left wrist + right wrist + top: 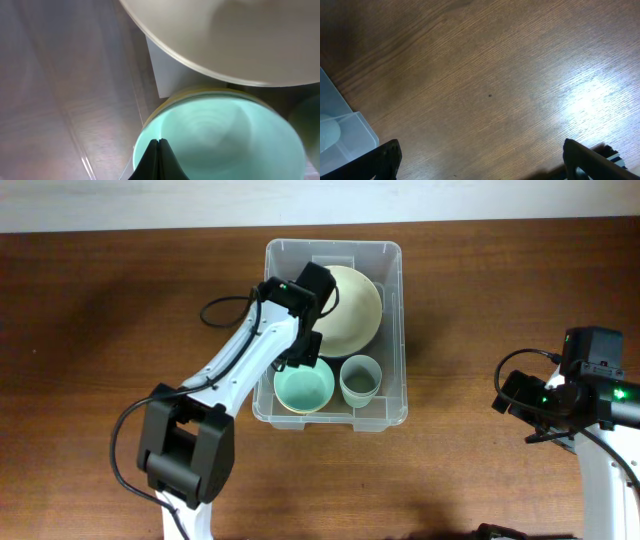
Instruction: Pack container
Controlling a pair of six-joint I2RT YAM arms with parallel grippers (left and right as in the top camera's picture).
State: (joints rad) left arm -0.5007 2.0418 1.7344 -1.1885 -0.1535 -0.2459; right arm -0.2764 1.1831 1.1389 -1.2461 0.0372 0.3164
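Observation:
The clear plastic container (395, 260) stands at the table's middle back. Inside it are a large cream bowl (355, 305), a teal bowl (305, 390) with a yellowish rim showing under it, and a pale green cup (360, 380). My left gripper (305, 350) is inside the container, fingers shut together with nothing between them. In the left wrist view its tips (160, 142) sit over the left part of the teal bowl (230, 135), below the cream bowl (240, 35) and the white label (175, 75). My right gripper (487, 165) is open and empty over bare table.
The wooden table (100, 330) extends left and right of the container. The right arm (590, 390) rests at the right edge. A corner of the container (345, 130) shows at the left of the right wrist view. A pale wall runs along the back.

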